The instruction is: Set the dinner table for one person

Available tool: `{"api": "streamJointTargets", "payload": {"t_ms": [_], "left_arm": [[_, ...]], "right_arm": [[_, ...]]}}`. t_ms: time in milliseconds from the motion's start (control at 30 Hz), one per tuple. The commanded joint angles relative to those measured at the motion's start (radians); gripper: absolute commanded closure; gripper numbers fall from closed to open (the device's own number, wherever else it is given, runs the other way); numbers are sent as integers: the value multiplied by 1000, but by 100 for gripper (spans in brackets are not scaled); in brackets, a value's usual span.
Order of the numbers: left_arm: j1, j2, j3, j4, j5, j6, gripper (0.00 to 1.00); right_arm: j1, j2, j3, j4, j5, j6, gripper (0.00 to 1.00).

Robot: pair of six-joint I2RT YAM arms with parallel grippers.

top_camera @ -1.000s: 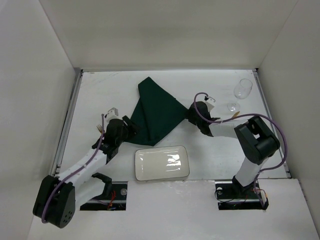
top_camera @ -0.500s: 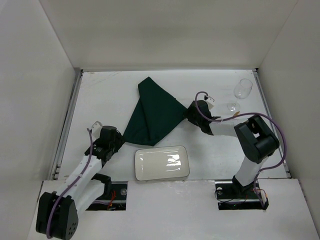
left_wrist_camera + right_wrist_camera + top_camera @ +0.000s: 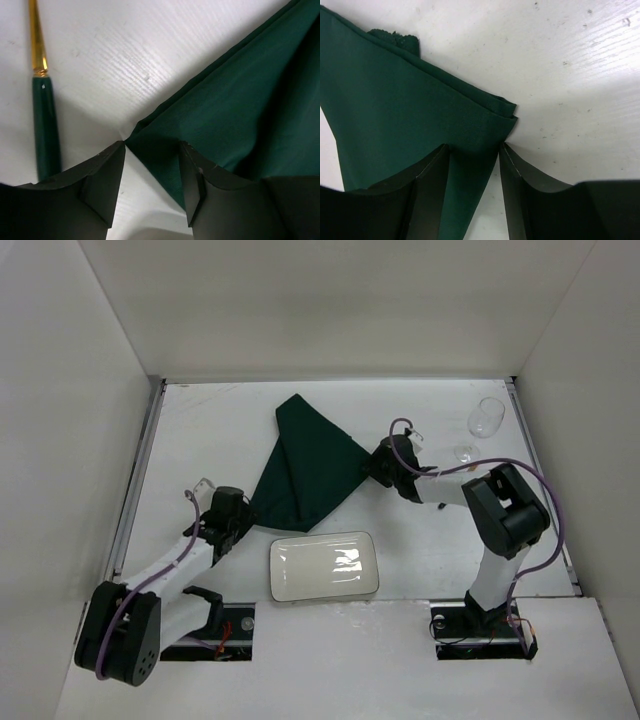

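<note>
Little of the setting can be judged as done. On the white tabletop (image 3: 200, 430) a dark green cloth (image 3: 310, 465) is seen bunched into a folded, roughly triangular heap towards the middle and back, not spread flat. A small white rectangular plate (image 3: 323, 566) is set apart from the cloth, nearer the front edge, and nothing is carried on it. A clear glass (image 3: 486, 417) is found at the back right, well apart from the plate; whether it stands or lies cannot be told. A green-handled utensil with a gold shaft (image 3: 45, 125) is shown on the bare surface just beside the cloth's near-left corner, and its working end is out of view. What is left, by this judgement, is the flattening of the cloth, the placing of the plate on it, and the bringing in of utensil and glass. The left gripper (image 3: 152, 145) is held low over the surface with its jaws parted, and the near-left tip of the cloth is caught in the gap without being pinched. The right gripper (image 3: 474, 147) is likewise spread, its jaws straddling the layered right corner of the cloth; a gap is visible, and no firm grasp can be confirmed on either side.
</note>
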Motion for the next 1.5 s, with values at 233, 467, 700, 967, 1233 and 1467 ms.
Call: {"api": "streamJointTargets", "payload": {"t_ms": [233,467,700,967,1233,1467], "left_arm": [[20,57,-80,116,4,-19,84],[26,47,-85,185,-40,-4,94],[66,20,-94,191,-40,17,95],[73,-20,-113,162,-36,24,95],[75,-17,-111,156,-34,19,94],[67,-28,-111,159,-31,17,94]], "right_arm": [[-24,-23,-74,98,33,82,75],[-5,-95,-226,174,35,131,83],[53,-225,-383,200,98,183,71],[50,-186,-375,201,150,191,29],[35,-130,-321,201,148,203,45],[32,-130,-271,108,139,195,71]]}}
